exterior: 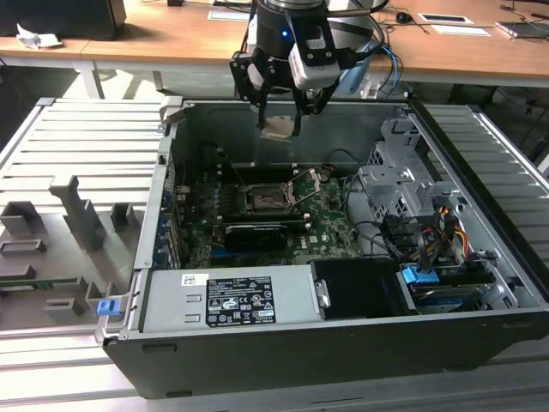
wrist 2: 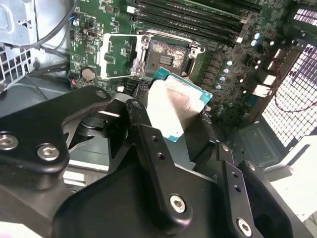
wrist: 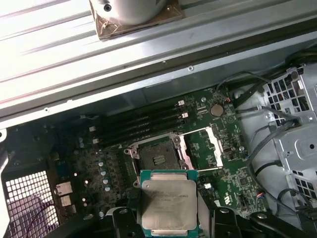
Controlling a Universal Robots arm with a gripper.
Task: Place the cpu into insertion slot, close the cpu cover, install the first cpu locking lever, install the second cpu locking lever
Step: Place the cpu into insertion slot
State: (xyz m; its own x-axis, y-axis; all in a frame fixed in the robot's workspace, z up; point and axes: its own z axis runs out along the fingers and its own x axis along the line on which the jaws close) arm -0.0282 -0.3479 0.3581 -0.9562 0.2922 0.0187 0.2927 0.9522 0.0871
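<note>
At the exterior view's left lies a ribbed grey metal bench [exterior: 77, 146] carrying blocky grey fixtures [exterior: 81, 215] and a small blue clip [exterior: 105, 306]. Next comes the open computer case [exterior: 257, 369], a dark sheet-metal box, with a silver power supply [exterior: 232, 300] bearing a white label along its near edge. Behind that sits the green circuit board [exterior: 326, 219], crossed by a long black rectangular card [exterior: 256, 233]. The insertion slot [exterior: 262, 199] is a square black socket with a silvery rim, and it lies bare. In the first wrist view the cpu cover [wrist: 217, 148], a thin silver frame with a wide window, is swung open and lies beside the socket. Well above the board hangs the gripper [exterior: 280, 120], its black, bolt-studded fingers [wrist 2: 136, 116] closed against two opposite edges of the cpu [exterior: 277, 129]. The chip is a flat square with a dull, brushed grey lid and a teal border, held clear of the socket. Toward the exterior view's right stand a perforated grey drive cage [exterior: 403, 172], loose black cables [exterior: 377, 232] and a blue connector [exterior: 420, 276].
</note>
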